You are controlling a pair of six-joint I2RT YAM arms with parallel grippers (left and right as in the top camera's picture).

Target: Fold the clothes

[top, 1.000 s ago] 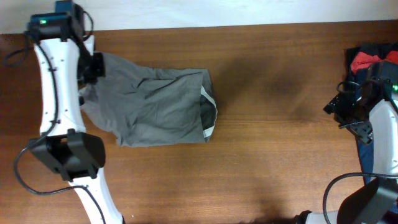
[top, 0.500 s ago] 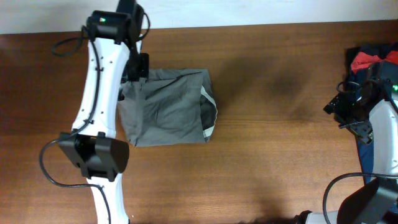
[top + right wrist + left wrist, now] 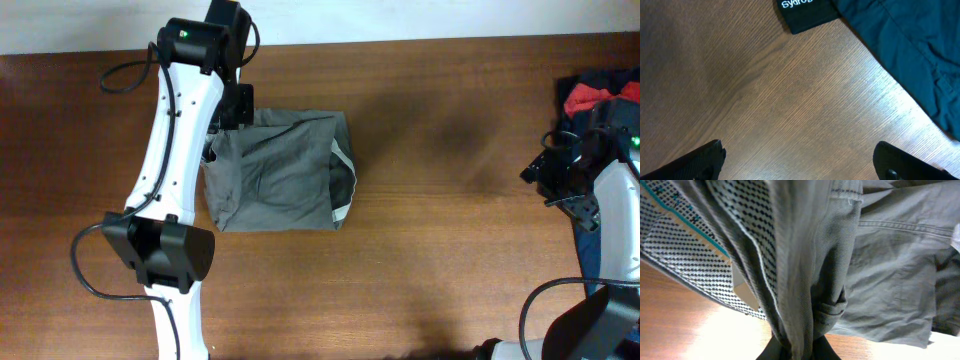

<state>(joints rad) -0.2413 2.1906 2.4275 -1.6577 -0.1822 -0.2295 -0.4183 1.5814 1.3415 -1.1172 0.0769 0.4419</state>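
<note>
Left gripper (image 3: 237, 108) is sitting at the far left corner of the clothes (image 3: 285, 175) in the overhead view, though the grip itself is too small to read from above. The garment is lying left of centre on the worktop (image 3: 450, 250) as a rough rectangle, with a paler lining (image 3: 338, 160) showing at its right edge. The white arm (image 3: 175, 150) is covering its left edge. The right gripper (image 3: 545, 180) is waiting at the worktop's right side beside the red cloth (image 3: 590, 97), well apart from the clothes.

Seen from the left wrist, this gripper (image 3: 792, 350) is clamping a gathered ridge of grey-olive cloth, jaws together on it. Patterned inner fabric (image 3: 685, 245) and a small tag (image 3: 742, 287) are hanging to one side. To fold cleanly, the pinched edge probably needs carrying low and level across the body, letting go only once it is lying flush, or the whole garment may drag along. How many layers are being pinched I cannot tell, and the fingertips are being cut off by the frame. No button is showing.

From the right wrist, the jaws are standing wide apart over bare wood, holding nothing. A navy garment (image 3: 900, 45) and a black label (image 3: 807, 12) are running out of frame, the lettering only partly readable.
</note>
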